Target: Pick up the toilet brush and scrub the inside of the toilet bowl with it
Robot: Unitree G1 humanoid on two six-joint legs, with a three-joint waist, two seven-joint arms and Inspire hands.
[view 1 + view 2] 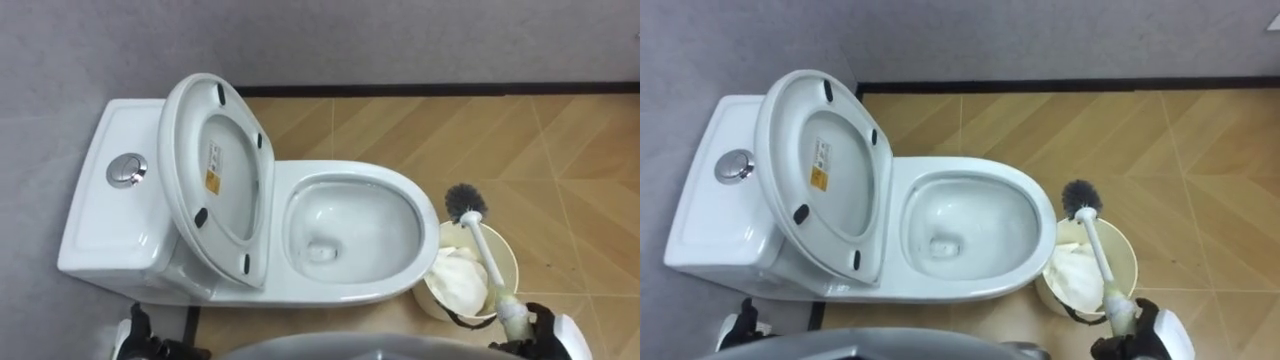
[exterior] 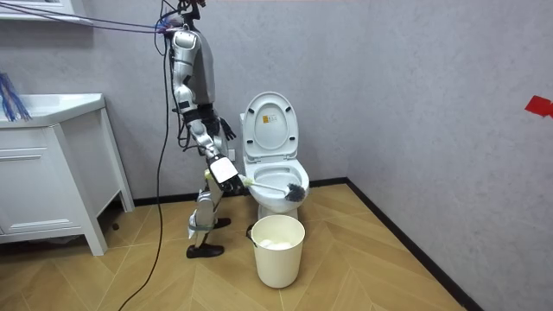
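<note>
The white toilet stands against the grey wall with its seat and lid raised; the bowl holds a little water. My right hand is at the lower right, shut on the white handle of the toilet brush. Its dark bristle head hangs just off the bowl's right rim, above a cream bin. In the room view the brush points out in front of the bowl, over the bin. My left hand is low at the lower left beside the cistern, fingers relaxed.
The bin is lined with a crumpled white bag. A chrome flush button sits on the cistern. A white vanity cabinet stands at the room view's left. I stand beside the toilet on a wooden floor.
</note>
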